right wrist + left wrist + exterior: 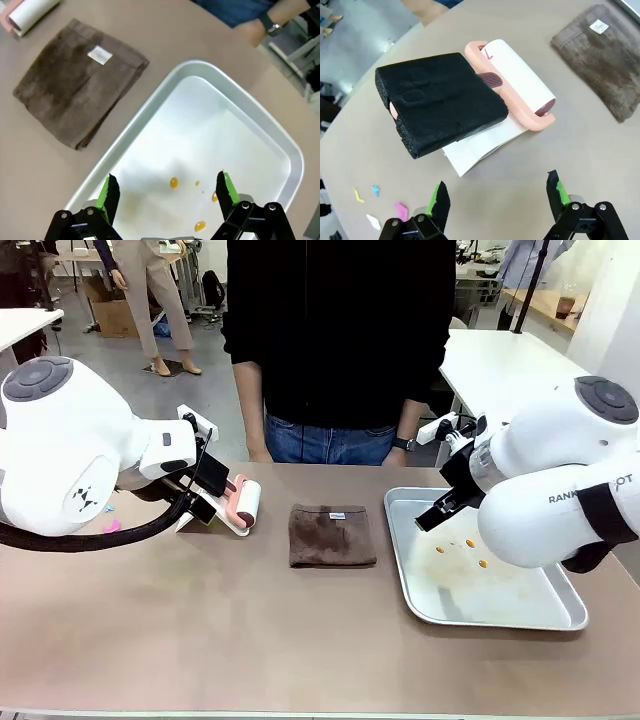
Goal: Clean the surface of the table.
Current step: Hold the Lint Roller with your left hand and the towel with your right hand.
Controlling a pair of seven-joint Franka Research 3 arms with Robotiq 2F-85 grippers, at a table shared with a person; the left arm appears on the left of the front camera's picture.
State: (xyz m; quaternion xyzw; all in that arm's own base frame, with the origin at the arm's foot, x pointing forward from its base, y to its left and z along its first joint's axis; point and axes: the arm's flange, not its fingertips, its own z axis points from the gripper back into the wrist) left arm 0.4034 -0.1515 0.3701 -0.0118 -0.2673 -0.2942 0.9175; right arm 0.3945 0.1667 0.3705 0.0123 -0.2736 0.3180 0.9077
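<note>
Both jaws stood wide and empty: the left gripper (497,190) hovered over a lint roller (517,80) and black foam block (440,107), the right gripper (166,184) over a spotted metal tray (225,135). Coloured scraps (400,210) lay on the table (600,165) underneath; cleaning looked unstarted.

Left: pink-framed lint roller (243,506) with a white roll, propped on a slanted white stand (480,147); a black foam block (442,102) rests over its handle. Small coloured scraps (400,210) lie nearby. Centre: folded brown cloth (332,535) with a white label. Right: shiny metal tray (520,590) with orange drops (173,183).
</note>
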